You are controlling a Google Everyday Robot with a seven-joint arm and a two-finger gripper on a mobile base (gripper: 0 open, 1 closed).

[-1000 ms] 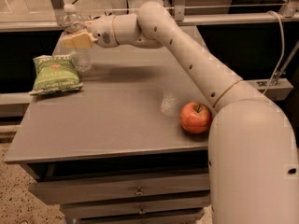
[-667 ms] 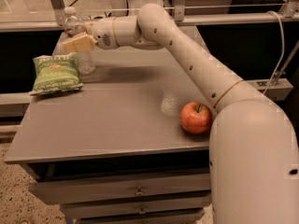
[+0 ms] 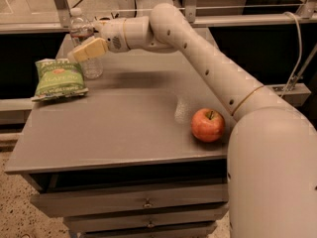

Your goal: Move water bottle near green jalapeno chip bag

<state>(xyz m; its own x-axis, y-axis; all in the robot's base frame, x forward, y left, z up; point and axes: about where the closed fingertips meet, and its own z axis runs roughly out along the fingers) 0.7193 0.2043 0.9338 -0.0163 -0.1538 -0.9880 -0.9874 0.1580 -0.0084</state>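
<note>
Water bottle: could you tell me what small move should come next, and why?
Probably back away: the gripper is at the water bottle, which stands upright on the table beside the green jalapeno chip bag, seemingly near enough.

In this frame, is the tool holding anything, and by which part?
The tool sits against the water bottle at mid-body; it is open and not gripping the bottle.

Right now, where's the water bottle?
The water bottle stands at the table's back-left corner in camera view, beside the green jalapeno chip bag, gripper at it.
</note>
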